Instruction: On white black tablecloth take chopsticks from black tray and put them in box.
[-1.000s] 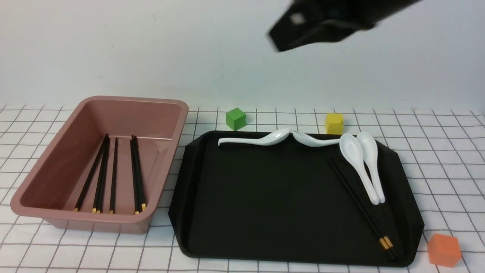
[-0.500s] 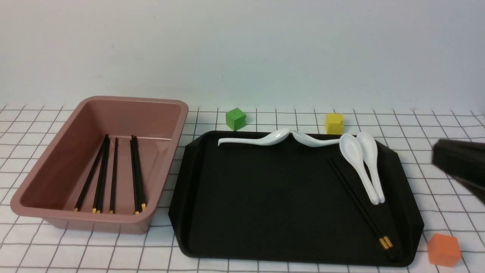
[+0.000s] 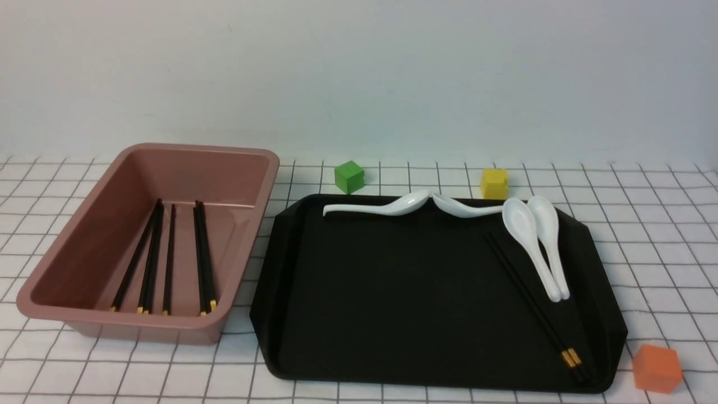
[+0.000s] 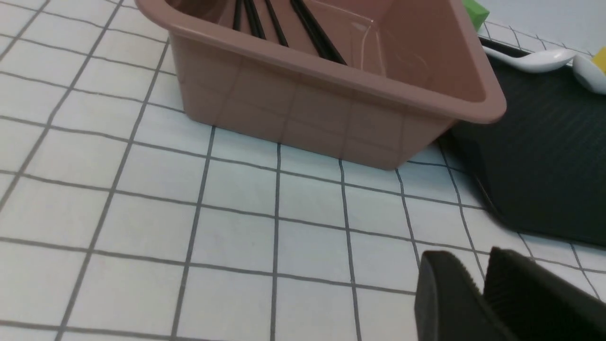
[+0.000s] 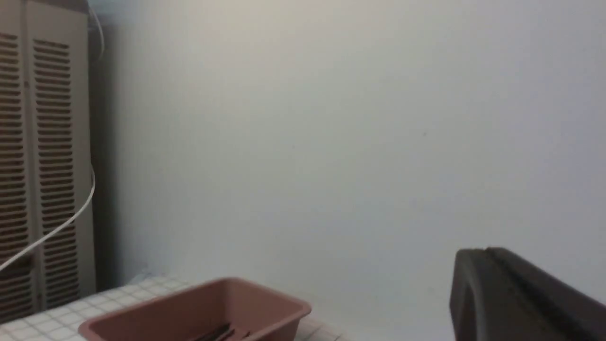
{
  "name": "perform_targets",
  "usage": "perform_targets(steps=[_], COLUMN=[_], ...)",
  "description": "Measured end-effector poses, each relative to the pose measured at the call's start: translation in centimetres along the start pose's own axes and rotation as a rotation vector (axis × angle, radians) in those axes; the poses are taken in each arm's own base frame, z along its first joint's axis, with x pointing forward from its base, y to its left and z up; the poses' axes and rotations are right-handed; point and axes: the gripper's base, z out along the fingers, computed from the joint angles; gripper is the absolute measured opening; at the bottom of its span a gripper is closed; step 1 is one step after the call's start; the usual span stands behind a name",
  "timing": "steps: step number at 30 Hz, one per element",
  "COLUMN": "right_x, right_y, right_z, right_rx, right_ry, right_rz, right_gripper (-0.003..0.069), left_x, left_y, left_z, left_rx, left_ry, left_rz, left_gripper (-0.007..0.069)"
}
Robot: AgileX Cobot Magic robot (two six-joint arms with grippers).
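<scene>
Done: several long thin black chopsticks with gold bands (image 3: 168, 258) lie lengthwise in the deep pink-brown plastic box (image 3: 196, 150), gold ends towards the robot.
Left: one pair of black chopsticks (image 3: 533, 303) lies on the large flat matte black tray (image 3: 392, 292), slanting across its right side, with the banded ends at the near right corner.
Progress: by my reading the task is close to its end, with a single pick and drop remaining.
Left pincer (image 4: 473, 265): partly open and empty, low over the white black-gridded tablecloth (image 3: 662, 235) near the box's corner.
Right pincer (image 5: 485, 258): it looks closed and holds nothing. It is raised and faces the wall, with the box far below.
Front view: neither arm shows there.
Edges: the pair's banded ends sit close to the tray's low rim. Two white ceramic spoons (image 3: 538, 247) lie just beside its far half, on the right. An orange cube (image 3: 656, 368) stands on the counter just outside that corner.
Open room: the tray's middle and left are bare, so the way to the box is free of things.
Barrier: the box's right wall stands higher than the tray rim and just beside it, so the carry likely needs a lift.
Landing: the box floor to the right of the stored sticks is bare.
Far side: two more white spoons (image 3: 381, 206), a green cube (image 3: 349, 176) and a yellow cube (image 3: 494, 182) are well apart from that route.
</scene>
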Motion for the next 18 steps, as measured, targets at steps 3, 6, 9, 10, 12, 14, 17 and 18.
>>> perform_targets(steps=[3,6,9,10,12,14,17,18], right_x=[0.8,1.4,2.2,2.4,2.8,3.5,5.5,6.6], right_y=[-0.2,-0.4,-0.5,-0.5,-0.7,-1.1,-2.0,-2.3], right_z=[1.5,2.8,3.8,3.9,3.7,3.3,2.0,1.3], right_rx=[0.011,0.027,0.033,0.033,0.053,0.113,0.251,0.307], right_ry=[0.074,0.123,0.191,0.213,0.264,0.309,0.358,0.371], right_rz=[0.032,0.041,0.005,-0.008,-0.023,-0.017,0.004,0.022], right_gripper=[0.0013,0.0015,0.0015,0.0017,0.0019,0.0020,0.0023,0.0025], left_x=[0.0,0.0,0.0,0.0,0.0,0.0,0.0,0.0], left_y=[0.0,0.0,0.0,0.0,0.0,0.0,0.0,0.0], left_z=[0.0,0.0,0.0,0.0,0.0,0.0,0.0,0.0], left_rx=[0.000,0.001,0.001,0.001,0.001,0.001,0.001,0.001], left_ry=[0.001,0.001,0.001,0.001,0.000,0.000,0.000,0.001], left_rz=[-0.002,-0.002,-0.002,-0.002,-0.002,-0.002,-0.002,-0.002], left_gripper=[0.0150,0.0152,0.0152,0.0152,0.0152,0.0152,0.0152,0.0152])
